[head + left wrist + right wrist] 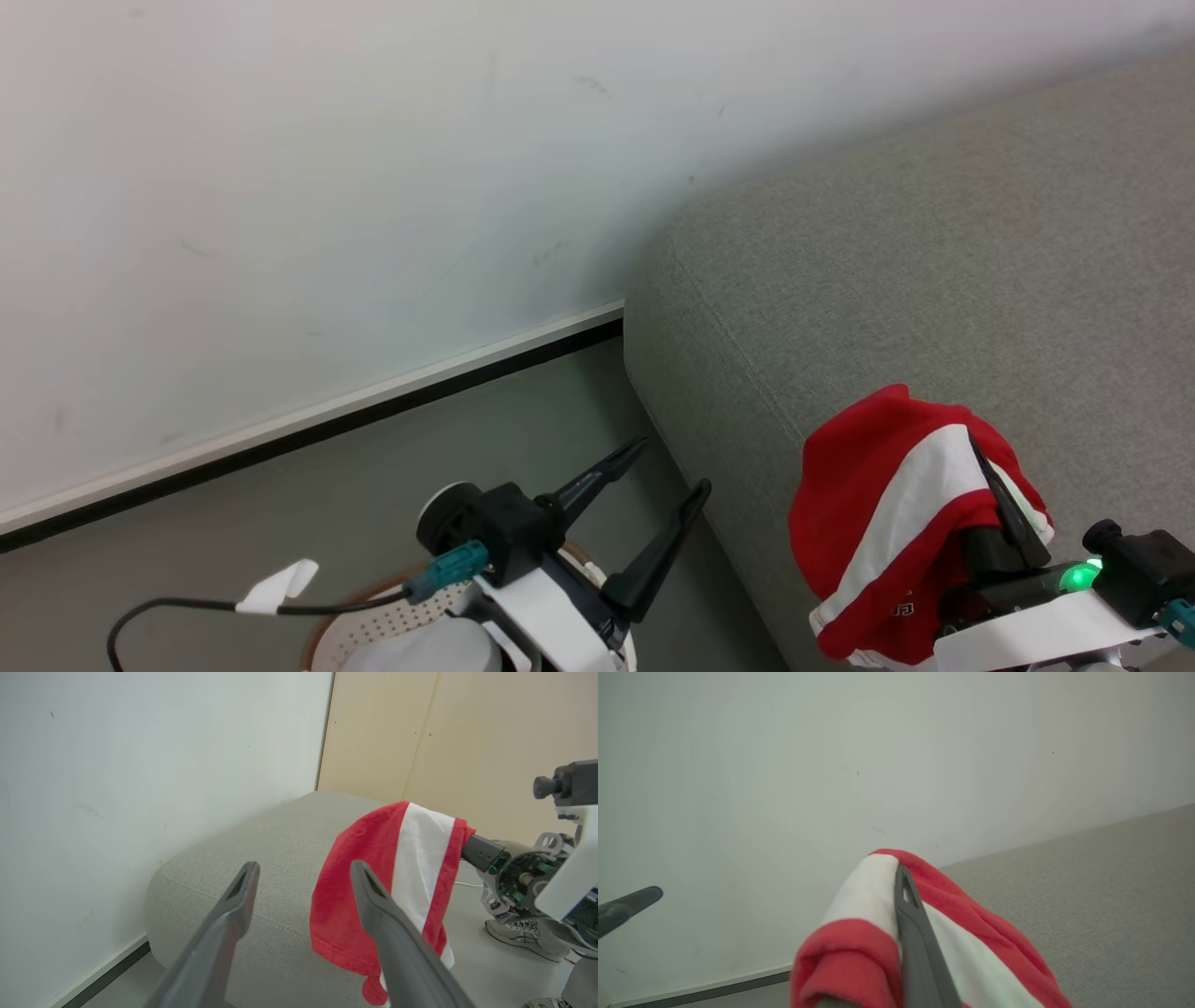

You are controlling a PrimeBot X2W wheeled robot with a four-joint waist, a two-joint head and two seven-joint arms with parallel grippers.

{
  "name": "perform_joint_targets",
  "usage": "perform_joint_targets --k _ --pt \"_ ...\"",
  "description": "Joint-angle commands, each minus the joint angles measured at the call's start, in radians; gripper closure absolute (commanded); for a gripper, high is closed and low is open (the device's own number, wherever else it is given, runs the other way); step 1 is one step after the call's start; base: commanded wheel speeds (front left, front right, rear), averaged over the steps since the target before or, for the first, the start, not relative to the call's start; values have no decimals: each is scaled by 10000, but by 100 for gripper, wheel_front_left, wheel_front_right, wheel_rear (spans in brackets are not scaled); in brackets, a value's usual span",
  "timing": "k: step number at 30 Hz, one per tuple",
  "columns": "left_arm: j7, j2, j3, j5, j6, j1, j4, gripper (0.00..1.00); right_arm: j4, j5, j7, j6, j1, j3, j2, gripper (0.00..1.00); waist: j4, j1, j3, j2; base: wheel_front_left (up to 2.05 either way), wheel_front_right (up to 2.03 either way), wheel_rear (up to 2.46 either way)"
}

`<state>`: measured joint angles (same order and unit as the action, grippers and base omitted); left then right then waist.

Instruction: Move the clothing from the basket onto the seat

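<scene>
Red-and-white clothing point(887, 523) hangs clamped in the right gripper point(978, 453), over the near edge of the grey seat point(934, 280). The left gripper point(670, 467) stands spread and empty above the basket point(373, 627). Carrying looks nearly done; next it should reach further over the cushion, lower and release.

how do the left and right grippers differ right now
The left gripper is open and empty; the right gripper is shut on the clothing. The left gripper is by the basket; the right gripper is at the edge of the seat. Both have long dark fingers.
</scene>
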<state>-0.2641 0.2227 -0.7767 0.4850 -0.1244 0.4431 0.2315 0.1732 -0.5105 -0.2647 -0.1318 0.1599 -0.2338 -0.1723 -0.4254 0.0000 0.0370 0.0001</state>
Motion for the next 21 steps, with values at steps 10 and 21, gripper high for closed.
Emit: perform_joint_targets --k 10,21 --pt "-4 257 -89 -401 -49 80 -209 0 -480 182 5 21 360 328 73 100 -8 0 524 -1 0 0 0" --pt "-3 1532 -658 -501 -49 1170 -975 0 -106 -451 7 21 2864 1252 -110 100 633 0 3085 -1 0 0 0"
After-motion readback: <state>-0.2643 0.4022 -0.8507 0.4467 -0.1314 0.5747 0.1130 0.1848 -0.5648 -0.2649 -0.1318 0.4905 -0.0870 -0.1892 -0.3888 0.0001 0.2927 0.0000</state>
